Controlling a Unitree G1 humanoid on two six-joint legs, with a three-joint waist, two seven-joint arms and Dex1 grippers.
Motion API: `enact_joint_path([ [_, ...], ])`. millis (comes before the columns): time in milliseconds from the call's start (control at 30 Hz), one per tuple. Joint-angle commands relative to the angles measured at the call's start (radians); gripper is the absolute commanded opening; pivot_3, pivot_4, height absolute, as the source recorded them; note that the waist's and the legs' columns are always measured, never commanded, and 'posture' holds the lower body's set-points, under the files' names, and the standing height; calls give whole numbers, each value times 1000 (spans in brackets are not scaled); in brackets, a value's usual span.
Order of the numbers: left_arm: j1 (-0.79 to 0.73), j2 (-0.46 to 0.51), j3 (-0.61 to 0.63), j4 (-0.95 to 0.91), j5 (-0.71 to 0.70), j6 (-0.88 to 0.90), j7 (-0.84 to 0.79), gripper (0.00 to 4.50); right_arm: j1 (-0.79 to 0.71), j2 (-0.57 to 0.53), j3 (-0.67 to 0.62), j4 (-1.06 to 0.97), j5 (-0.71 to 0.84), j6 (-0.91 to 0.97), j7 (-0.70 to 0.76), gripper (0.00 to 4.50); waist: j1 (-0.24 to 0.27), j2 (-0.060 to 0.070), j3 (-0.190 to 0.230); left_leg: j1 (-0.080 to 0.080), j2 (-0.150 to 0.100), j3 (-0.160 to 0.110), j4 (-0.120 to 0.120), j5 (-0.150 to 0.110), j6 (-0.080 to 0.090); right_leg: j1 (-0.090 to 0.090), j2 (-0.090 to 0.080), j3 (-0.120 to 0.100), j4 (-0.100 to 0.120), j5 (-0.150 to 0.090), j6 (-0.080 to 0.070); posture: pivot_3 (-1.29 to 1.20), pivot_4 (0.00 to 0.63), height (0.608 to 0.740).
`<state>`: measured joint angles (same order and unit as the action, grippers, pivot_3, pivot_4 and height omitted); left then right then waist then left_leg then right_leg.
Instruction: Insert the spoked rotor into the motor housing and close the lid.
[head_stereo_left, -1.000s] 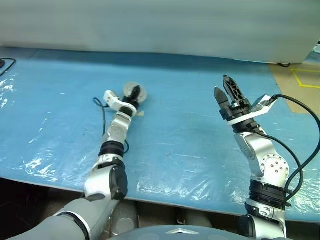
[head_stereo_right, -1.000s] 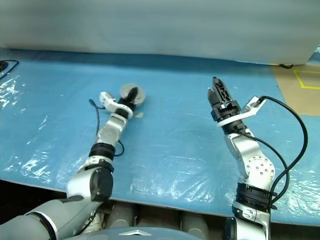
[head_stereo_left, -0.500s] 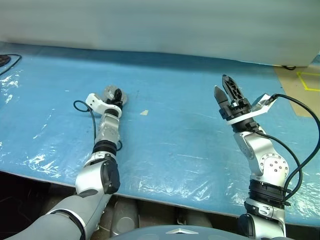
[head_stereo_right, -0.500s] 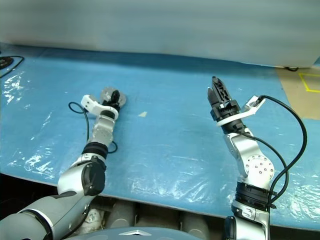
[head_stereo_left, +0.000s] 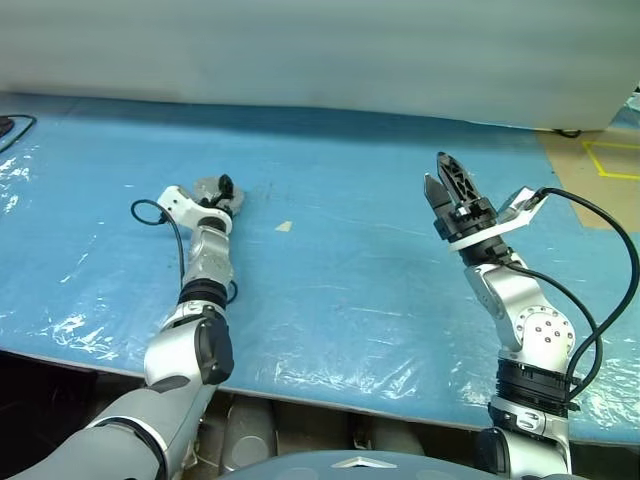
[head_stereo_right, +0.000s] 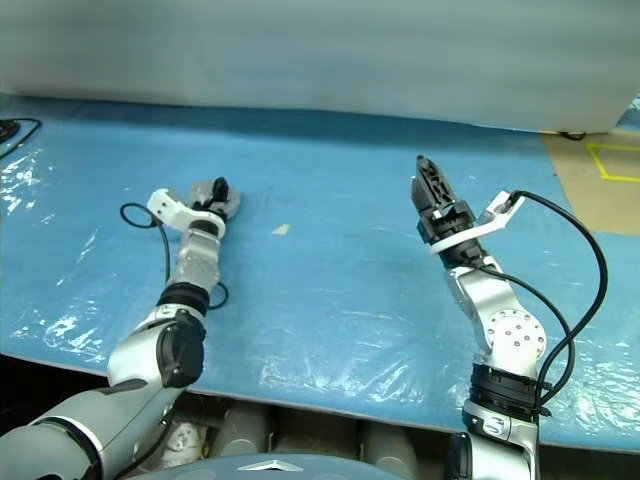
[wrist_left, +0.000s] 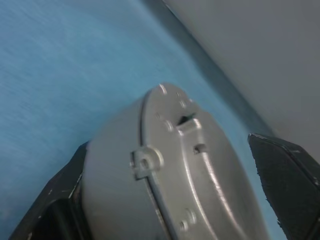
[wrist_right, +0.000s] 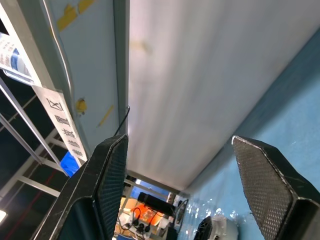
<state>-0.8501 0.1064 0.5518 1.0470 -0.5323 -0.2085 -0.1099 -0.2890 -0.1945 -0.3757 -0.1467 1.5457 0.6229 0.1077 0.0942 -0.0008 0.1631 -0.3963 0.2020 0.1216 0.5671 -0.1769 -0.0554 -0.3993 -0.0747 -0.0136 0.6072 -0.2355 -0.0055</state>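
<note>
Left eye view first: nearest to us, the table (head_stereo_left: 340, 300) is lying under a blue sheet with a clear, crinkled film that is catching the light along the near edge. Both arms are reaching out over it, the left one low and nearly flat, the right one raised off the sheet.

A little farther out, between the two arms, a small pale scrap (head_stereo_left: 284, 226) is lying flat on the blue. A thin black cable (head_stereo_left: 150, 210) is looping beside the left wrist.

The right gripper (head_stereo_left: 437, 175) is pointing up and away from us, well apart from everything on the table. In the right wrist view its fingers (wrist_right: 265, 175) are standing spread, with nothing between them.

The left gripper (head_stereo_left: 222, 190) is sitting farther out on our left, down at the sheet. In the left wrist view we are seeing the housing (wrist_left: 190, 165) between its fingers (wrist_left: 287, 185): a round silver puck with a seam running round its side and small tabs and holes on its rim. The fingers are spread to either side of it. One is lying close against the puck's side and the other is standing apart, with blue showing in the gap, so nothing is being pinched. We cannot tell whether the puck is lying flat or tilted on the sheet, nor whether the lid is on it.

Beyond the grippers, the table is ending at a pale grey wall (head_stereo_left: 320, 50). At the far right a brown patch of the table top with yellow tape (head_stereo_left: 610, 160) is showing.
</note>
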Motion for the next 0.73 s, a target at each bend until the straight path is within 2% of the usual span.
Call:
enact_joint_path([
  [33,7,49,-15,10,57,-68,51,4470,-15,-5,8,-17,-29,-2,19,3501,1,0,0,0,0,0,0,0,0,0,0,0,0,0,0,0,150,740],
  [267,20,104,-47,-4,134,-131,101,4470,-61,21,63,46,-155,-13,57,3501,5,0,0,-4,0,-2,1,0,0,-1,0,-4,-1,0,0,0,150,740],
  [467,102,114,-68,-132,152,-144,77,4470,-172,28,106,176,-282,-11,128,3501,2,0,0,-6,1,-2,1,0,0,-2,0,-5,0,0,0,0,150,740],
  [567,172,99,-94,-278,136,-109,9,4470,-231,17,162,243,-442,-57,167,3501,2,0,0,-7,2,-2,1,0,0,-2,0,-6,0,0,-1,0,150,740],
  [733,319,80,-221,-655,73,2,-202,4470,-311,-29,278,312,-693,-119,281,3501,4,0,0,-9,3,-2,3,0,0,-3,-1,-7,0,0,-1,0,150,740],
])
